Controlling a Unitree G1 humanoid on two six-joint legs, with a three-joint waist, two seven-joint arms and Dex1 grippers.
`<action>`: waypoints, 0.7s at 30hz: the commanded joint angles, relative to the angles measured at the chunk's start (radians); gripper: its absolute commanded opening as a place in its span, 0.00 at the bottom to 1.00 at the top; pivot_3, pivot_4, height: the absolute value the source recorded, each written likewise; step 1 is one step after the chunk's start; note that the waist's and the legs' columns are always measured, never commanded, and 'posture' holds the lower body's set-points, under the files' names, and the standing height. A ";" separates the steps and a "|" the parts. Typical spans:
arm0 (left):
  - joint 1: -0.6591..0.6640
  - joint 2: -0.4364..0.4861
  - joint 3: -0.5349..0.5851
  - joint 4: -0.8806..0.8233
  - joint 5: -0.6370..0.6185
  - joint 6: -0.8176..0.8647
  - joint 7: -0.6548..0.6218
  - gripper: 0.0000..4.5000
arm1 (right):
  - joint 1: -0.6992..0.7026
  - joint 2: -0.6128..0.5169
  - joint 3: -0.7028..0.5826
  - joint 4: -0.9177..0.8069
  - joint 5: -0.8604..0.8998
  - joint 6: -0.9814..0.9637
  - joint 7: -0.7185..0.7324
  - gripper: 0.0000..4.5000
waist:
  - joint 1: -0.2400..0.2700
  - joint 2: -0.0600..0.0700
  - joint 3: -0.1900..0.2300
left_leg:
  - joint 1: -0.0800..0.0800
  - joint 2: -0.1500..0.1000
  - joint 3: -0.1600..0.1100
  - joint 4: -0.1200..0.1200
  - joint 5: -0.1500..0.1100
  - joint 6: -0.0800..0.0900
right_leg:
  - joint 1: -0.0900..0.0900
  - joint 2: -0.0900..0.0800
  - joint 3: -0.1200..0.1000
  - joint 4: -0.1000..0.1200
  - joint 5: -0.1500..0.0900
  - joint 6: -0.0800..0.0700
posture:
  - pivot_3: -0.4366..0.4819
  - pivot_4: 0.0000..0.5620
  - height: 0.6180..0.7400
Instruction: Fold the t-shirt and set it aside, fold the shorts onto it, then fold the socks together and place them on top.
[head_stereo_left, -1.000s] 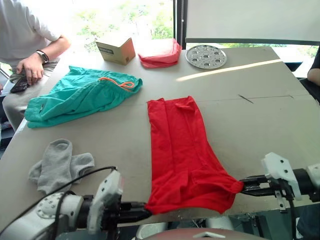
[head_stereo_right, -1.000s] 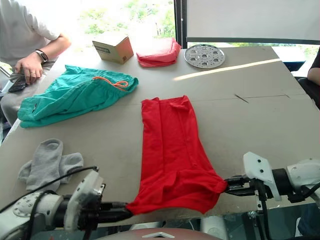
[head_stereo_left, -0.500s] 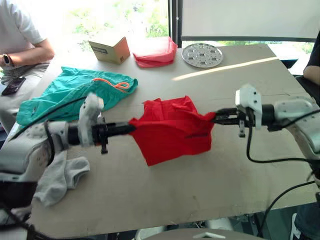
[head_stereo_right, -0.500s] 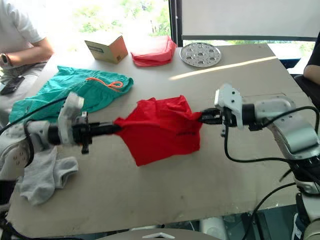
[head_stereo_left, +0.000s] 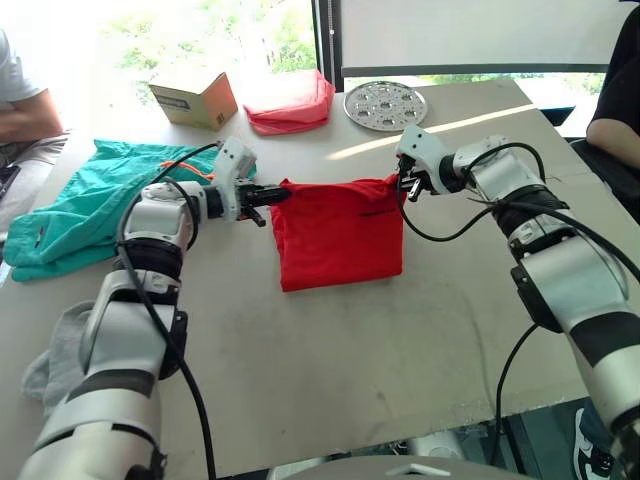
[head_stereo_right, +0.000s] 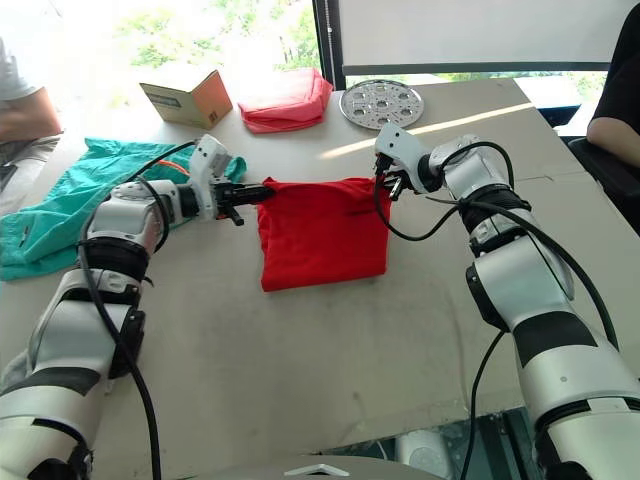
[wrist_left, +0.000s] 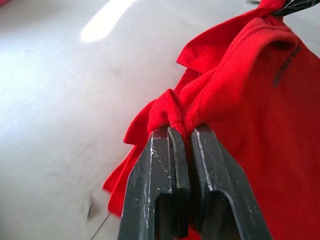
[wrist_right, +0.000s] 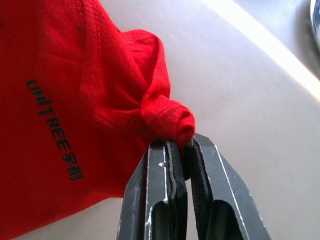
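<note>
The red t-shirt (head_stereo_left: 338, 235) lies folded in half as a flat rectangle in the middle of the table. My left gripper (head_stereo_left: 283, 193) is shut on its far left corner, and the pinched bunch of red fabric (wrist_left: 172, 107) shows between the fingers. At the far right corner my right gripper (head_stereo_left: 403, 188) is shut on the cloth, next to black lettering on the shirt (wrist_right: 55, 127). The teal shorts (head_stereo_left: 70, 215) with an orange drawstring lie spread out at the left. Grey socks (head_stereo_left: 45, 365) rest near the table's front left edge, partly hidden behind my left arm.
Along the table's far edge stand a cardboard box (head_stereo_left: 192, 98), a pinkish-red folded cloth bundle (head_stereo_left: 290, 100) and a round perforated metal plate (head_stereo_left: 385, 103). One person (head_stereo_left: 20, 105) sits at the left and another person (head_stereo_left: 615, 90) at the right. Bare table (head_stereo_left: 350, 370) lies in front of the shirt.
Both grippers carried the shirt's near hem away from me and down onto its far edge, so the shirt now lies folded in half. The camera view has also shifted.
</note>
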 joint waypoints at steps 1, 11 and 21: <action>0.007 0.007 0.057 -0.009 -0.002 0.005 -0.010 0.35 | -0.013 -0.012 -0.071 0.010 -0.009 -0.066 -0.110 0.40 | -0.007 0.000 0.000 | 0.000 -0.001 0.000 0.000 0.000 0.000 | 0.000 0.000 0.000 0.000 0.000 0.000 | 0.48 0.27 1.00; 0.483 0.020 0.367 -0.940 -0.336 0.476 0.180 0.99 | 0.230 -0.054 -0.324 -0.553 0.167 0.120 -0.209 0.67 | -0.037 0.000 -0.002 | -0.004 -0.004 -0.013 0.001 0.000 0.000 | -0.010 0.000 0.010 0.004 0.000 0.000 | 0.48 0.27 1.00; 0.733 -0.088 0.515 -1.439 -0.544 0.688 0.511 0.99 | 0.611 0.057 -0.393 -1.259 0.276 0.504 -0.403 0.67 | 0.008 0.001 -0.002 | -0.009 -0.013 -0.018 0.009 0.000 0.000 | -0.008 -0.002 0.012 0.001 0.003 0.003 | 0.48 0.27 1.00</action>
